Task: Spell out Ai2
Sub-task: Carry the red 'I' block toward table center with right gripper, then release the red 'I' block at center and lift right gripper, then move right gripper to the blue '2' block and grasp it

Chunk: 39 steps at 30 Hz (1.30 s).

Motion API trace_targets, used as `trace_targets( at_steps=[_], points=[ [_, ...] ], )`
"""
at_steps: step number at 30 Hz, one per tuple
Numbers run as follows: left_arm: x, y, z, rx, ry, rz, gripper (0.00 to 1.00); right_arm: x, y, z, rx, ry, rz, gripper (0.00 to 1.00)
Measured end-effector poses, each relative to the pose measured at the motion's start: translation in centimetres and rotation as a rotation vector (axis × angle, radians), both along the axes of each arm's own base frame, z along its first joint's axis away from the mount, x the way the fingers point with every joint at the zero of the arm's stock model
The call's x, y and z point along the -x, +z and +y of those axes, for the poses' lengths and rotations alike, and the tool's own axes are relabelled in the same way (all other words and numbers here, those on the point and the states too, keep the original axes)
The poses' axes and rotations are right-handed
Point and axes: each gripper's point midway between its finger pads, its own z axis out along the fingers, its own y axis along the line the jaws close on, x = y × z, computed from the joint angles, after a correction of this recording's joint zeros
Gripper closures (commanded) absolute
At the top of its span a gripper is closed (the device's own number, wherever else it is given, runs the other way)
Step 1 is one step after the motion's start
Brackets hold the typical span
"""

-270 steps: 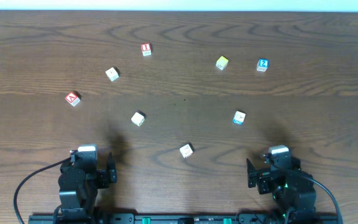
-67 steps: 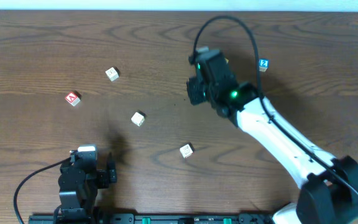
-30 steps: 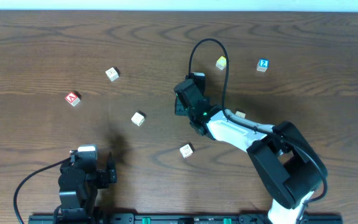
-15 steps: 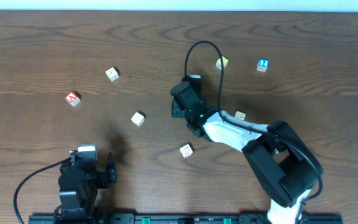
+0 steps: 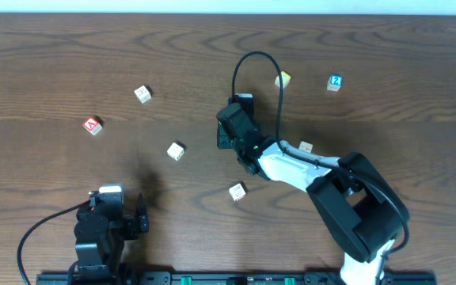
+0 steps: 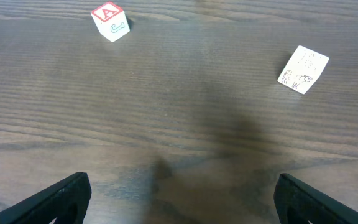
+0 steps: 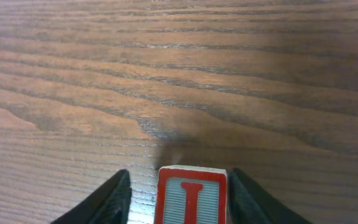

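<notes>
The red-faced "I" cube (image 7: 192,198) sits on the table between the fingers of my right gripper (image 7: 179,190). The jaws stand apart, with a narrow gap only on the left side of the cube. Overhead, the right gripper (image 5: 226,136) is at mid-table and hides that cube. The red "A" cube (image 5: 93,125) lies far left, also seen as the "A" cube (image 6: 110,22) in the left wrist view. At the back right is the blue "2" cube (image 5: 335,82). My left gripper (image 5: 119,207) rests near the front edge, wide open and empty (image 6: 179,199).
Whitish cubes lie at the back left (image 5: 142,94), left of centre (image 5: 176,150) and in front of the right arm (image 5: 237,191). A yellow cube (image 5: 283,79) and a paler blue-marked cube (image 5: 305,147) sit beside the right arm (image 5: 291,162).
My right gripper has moved well to the left and toward the back, and its jaws have spread off the "I" cube. The left arm has stayed still.
</notes>
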Motion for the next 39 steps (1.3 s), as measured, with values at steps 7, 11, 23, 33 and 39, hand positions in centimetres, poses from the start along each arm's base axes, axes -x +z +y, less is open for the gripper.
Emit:
trace_targets(
  at_steps=[7,11,23,33,39],
  points=[
    [0.0,0.0,0.0,0.000,0.000,0.000,0.05,0.0,5.2,-1.1,0.068,0.009,-0.039,0.28],
    [0.0,0.0,0.0,0.000,0.000,0.000,0.05,-0.2,12.3,-2.5,0.075,-0.017,-0.153,0.01],
    [0.0,0.0,0.0,0.000,0.000,0.000,0.05,1.9,26.3,-11.5,0.159,-0.175,-0.420,0.01],
    [0.0,0.0,0.0,0.000,0.000,0.000,0.05,-4.7,22.4,-25.0,0.209,-0.457,-0.333,0.07],
    [0.0,0.0,0.0,0.000,0.000,0.000,0.05,-8.8,15.4,-26.6,0.195,-0.450,-0.247,0.12]
  ],
)
